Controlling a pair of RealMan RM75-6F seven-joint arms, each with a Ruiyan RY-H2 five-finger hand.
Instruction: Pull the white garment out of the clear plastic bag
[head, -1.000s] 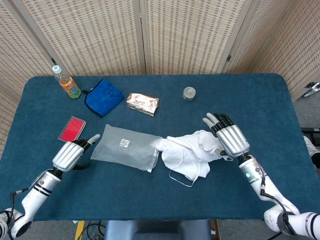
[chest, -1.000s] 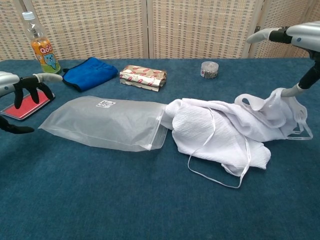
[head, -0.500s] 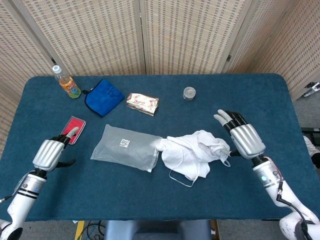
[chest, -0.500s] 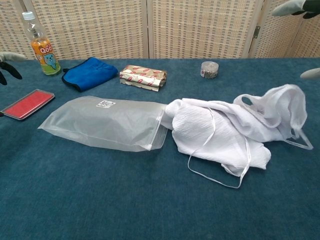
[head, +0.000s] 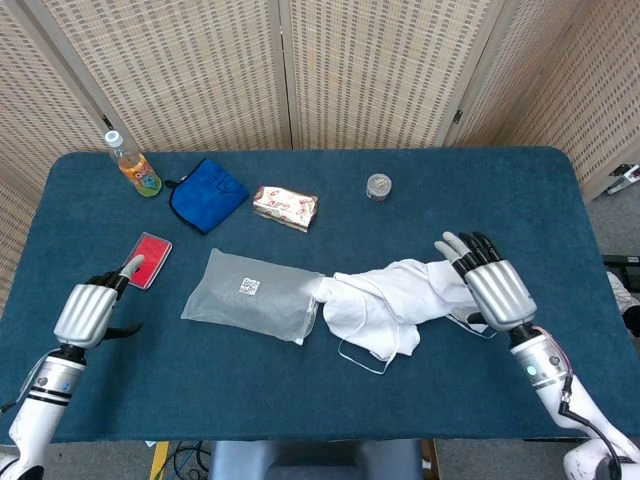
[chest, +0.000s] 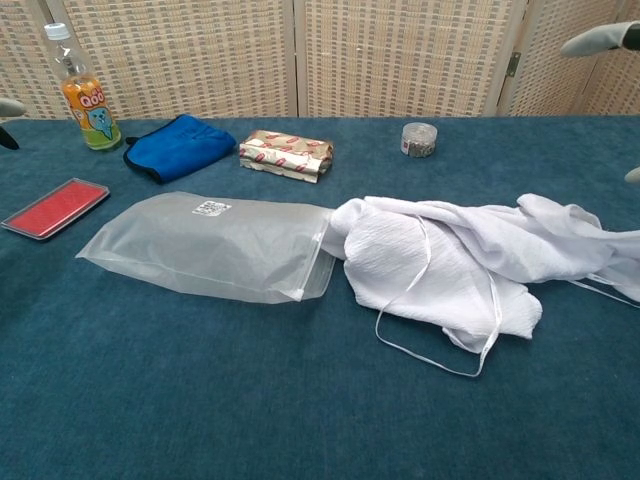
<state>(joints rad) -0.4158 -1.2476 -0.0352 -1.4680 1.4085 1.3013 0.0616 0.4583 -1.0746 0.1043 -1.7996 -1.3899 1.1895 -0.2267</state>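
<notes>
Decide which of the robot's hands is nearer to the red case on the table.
Left. The left hand sits just below the red case, its fingers nearly reaching it. The right hand is far across the table, at the white garment.

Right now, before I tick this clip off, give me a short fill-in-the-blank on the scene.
1. The white garment lies almost wholly ____ the clear plastic bag.
2. The red case lies nearest the ____ hand.
3. The blue cloth lies between the bottle and the ____ packet.

Missing words: outside; left; patterned
</notes>
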